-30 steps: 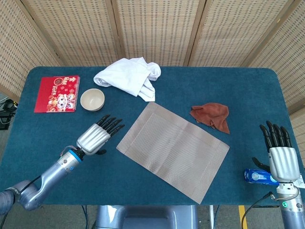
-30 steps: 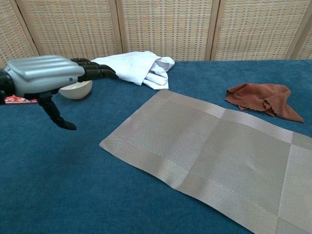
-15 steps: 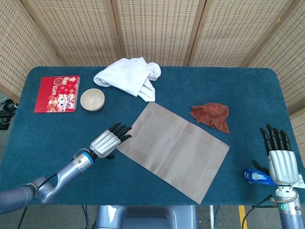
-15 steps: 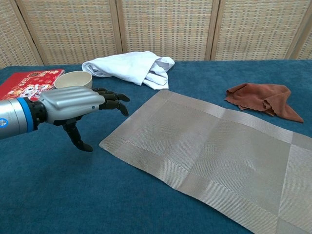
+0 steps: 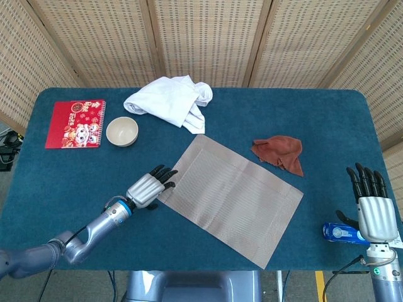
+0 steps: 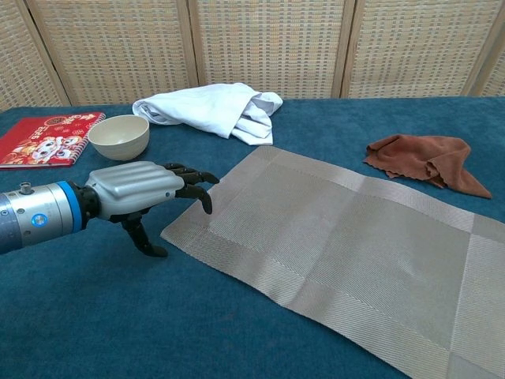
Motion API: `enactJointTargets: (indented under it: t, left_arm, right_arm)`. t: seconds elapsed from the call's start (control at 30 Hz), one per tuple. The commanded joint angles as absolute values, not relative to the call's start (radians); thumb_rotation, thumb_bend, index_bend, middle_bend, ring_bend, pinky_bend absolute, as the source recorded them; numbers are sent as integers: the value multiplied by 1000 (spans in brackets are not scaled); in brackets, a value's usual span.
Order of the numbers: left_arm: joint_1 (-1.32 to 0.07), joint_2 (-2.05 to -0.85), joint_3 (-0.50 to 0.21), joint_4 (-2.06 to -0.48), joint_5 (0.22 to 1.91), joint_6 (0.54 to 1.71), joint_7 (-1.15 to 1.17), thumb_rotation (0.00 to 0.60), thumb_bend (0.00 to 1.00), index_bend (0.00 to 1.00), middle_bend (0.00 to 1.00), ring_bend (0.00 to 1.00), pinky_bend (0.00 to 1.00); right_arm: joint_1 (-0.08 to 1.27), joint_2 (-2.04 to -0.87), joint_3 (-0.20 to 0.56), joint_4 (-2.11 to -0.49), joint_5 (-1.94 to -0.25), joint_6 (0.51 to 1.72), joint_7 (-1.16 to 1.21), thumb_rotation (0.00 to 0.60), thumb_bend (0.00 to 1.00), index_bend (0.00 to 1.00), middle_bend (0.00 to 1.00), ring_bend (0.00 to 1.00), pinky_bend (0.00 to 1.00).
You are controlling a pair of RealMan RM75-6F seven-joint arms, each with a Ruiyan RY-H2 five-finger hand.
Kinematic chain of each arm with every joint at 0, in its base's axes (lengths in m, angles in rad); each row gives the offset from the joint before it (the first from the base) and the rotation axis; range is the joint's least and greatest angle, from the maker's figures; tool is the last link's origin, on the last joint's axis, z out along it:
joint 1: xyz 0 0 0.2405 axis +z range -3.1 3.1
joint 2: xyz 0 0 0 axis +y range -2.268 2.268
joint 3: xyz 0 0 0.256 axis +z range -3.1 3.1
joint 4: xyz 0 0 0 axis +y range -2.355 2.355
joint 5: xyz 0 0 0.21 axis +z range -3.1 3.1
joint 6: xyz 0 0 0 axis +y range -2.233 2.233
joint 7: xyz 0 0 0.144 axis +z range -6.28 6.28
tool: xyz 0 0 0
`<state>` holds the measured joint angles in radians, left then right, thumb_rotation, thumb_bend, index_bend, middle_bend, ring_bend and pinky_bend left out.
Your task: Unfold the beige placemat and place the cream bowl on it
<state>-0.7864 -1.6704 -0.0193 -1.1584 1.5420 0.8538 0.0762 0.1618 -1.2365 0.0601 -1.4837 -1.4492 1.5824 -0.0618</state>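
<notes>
the tabletop [image 5: 302,110] is covered in deep teal-blue fabric. the placemat [image 5: 230,195] is beige-grey with a fine woven texture and a slightly paler border band. left of the placemat, the bowl [image 5: 122,131] is plain cream, and left of that the booklet [image 5: 76,123] is bright red with gold and white cartoon print. the cloth [image 5: 170,100] behind the placemat is white; the rag [image 5: 279,151] to its right is rust brown. the left hand [image 5: 150,187] and right hand [image 5: 372,204] have silver backs and black fingers. the screen [image 5: 208,38] behind is tan wicker weave.
</notes>
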Motion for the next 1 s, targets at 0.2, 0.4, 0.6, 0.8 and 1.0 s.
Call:
enactJointTargets:
  t: [0.2,0.4,0.6,0.8,1.0]
  left_arm:
    - [-802,-1703,-29,-1114,1529,849,66,600,199,262,0,0,0]
    - [-809,-1710,-37,-1100,1511,840,69,600,227,262,0,0,0]
    - [-819,-1711,-38,-1095,1505,834,83,600,235,262,0,0,0]
    - [-822,-1719,-37,-1090,1499,829,91,600,369,262,0,0,0]
    - [-827,-1720,-39,-1090,1491,828,106,600,423,262,0,0,0]
  right_arm:
    - [155,-1235,71,-1488,-1455,1571,-66,600,0,0,0,0,0]
    - [150,-1236,79,-1487,-1458,1564,-65,600,0,0,0,0,0]
    - [146,-1235,87,-1488,-1463,1561,-64,600,0,0,0,0,0]
    - [142,-1233,91,-1491,-1467,1561,-65,600,0,0,0,0,0]
    - [139,-1230,95,-1494,-1473,1559,-61,600,0,0,0,0,0]
